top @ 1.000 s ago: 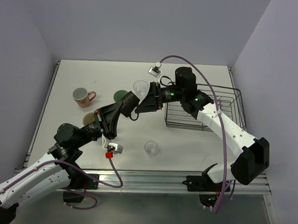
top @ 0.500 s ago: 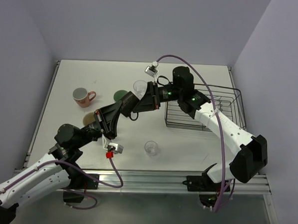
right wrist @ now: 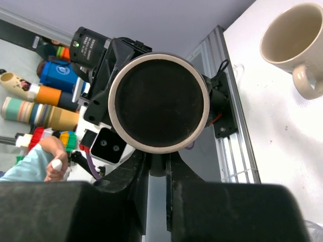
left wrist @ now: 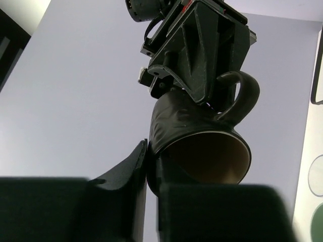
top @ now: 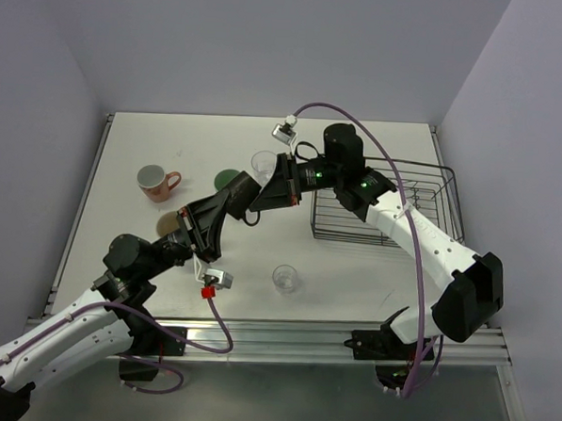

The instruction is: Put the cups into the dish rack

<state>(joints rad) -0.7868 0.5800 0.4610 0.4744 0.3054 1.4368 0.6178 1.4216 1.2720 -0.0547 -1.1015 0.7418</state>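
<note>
The small dark brown handled cup [top: 253,192] hangs in mid-air over the table, held between both arms. My left gripper [left wrist: 151,169] is shut on its rim, one finger inside and one outside. My right gripper [right wrist: 159,169] is shut on its handle [left wrist: 246,96]; the right wrist view shows the cup's round base [right wrist: 159,103]. The black wire dish rack [top: 420,163] stands at the right. On the table are a pinkish mug [top: 155,180], a green tumbler [top: 228,179], a clear glass [top: 263,161] and a second clear glass [top: 284,278]. A cream mug [top: 170,223] is half hidden by my left arm.
The joined arms span the table's middle above the cups. The rack's left edge [top: 315,212] lies just right of the right wrist. A pale mug [right wrist: 295,43] shows in the right wrist view. The table's metal rail [top: 284,338] runs along the near edge.
My right gripper has closed from half open onto the brown cup's handle and edged slightly left. The left gripper has kept its hold on the rim.
</note>
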